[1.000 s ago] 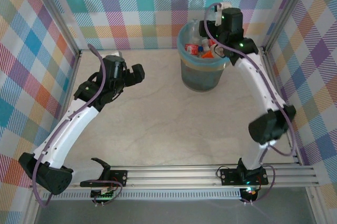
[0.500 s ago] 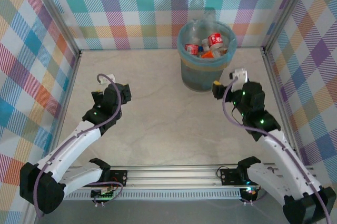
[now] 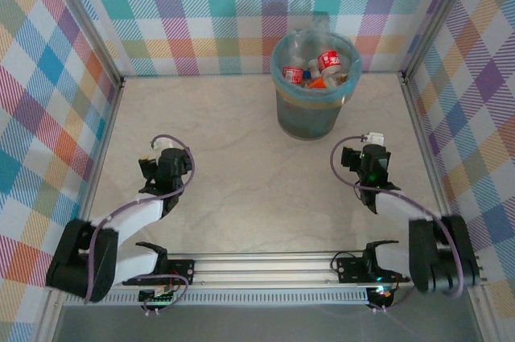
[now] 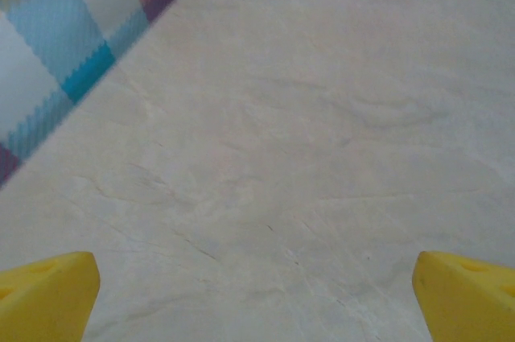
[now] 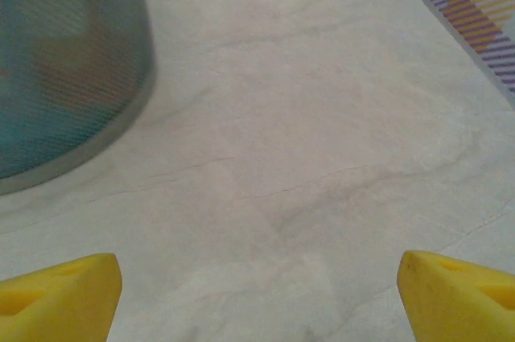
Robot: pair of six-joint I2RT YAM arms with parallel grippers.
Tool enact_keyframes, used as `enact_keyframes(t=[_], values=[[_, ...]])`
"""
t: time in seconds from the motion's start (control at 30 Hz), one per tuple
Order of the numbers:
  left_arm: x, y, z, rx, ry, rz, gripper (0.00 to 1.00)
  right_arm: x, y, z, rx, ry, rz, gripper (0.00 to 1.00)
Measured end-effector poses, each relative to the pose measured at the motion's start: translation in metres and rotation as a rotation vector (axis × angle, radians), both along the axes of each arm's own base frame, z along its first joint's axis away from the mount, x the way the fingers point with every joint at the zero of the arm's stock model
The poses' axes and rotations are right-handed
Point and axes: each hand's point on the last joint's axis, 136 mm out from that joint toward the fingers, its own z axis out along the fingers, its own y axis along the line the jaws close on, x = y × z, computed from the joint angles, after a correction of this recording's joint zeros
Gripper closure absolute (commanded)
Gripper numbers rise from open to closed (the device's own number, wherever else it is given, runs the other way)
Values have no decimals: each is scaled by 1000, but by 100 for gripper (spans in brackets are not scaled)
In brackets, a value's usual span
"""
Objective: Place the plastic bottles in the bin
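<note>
Pale table [image 3: 241,165], checked walls. My right arm [image 3: 372,166] has pulled back from over the bin [image 3: 310,121] to its near right, and the left arm [image 3: 165,175] has retreated near-left of the bin. Both jaws are released and empty. The plastic bottles [image 3: 326,62] lie inside the bin, so I judge the task finished.

No legible txt, bottle labels [image 3: 328,60] in bin [image 3: 307,117] — too small

Bright, even light with soft shadows; the bin [image 5: 64,60] looks blurred.
</note>
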Motion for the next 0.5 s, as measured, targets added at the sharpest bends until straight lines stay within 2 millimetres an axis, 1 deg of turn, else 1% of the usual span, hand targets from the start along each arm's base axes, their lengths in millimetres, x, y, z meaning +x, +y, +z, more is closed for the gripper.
enact_keyframes(t=[0.07, 0.13, 0.2, 0.23, 0.3, 0.33, 0.43, 0.5], values=[[8, -2, -19, -15, 38, -38, 0, 9, -7, -14, 11, 1, -10, 13], [15, -9, -30, -25, 65, -100, 0, 14, -8, -22, 43, -16, 11, 15], [22, -16, -33, -37, 62, -165, 0, 16, -8, -24, 79, -56, 50, 14], [26, -19, -31, -44, 45, -195, 0, 16, -7, -25, 98, -86, 73, 13], [34, -21, -27, -74, -12, -236, 0, 10, -7, -31, 125, -100, 99, 9], [38, -19, -29, -85, -26, -240, 0, 5, -7, -34, 138, -101, 104, 7], [44, -10, -49, -103, 15, -226, 0, 9, -6, -27, 155, -131, 116, 0], [43, -7, -53, -109, 23, -215, 0, 17, -3, -19, 144, -145, 122, 0]])
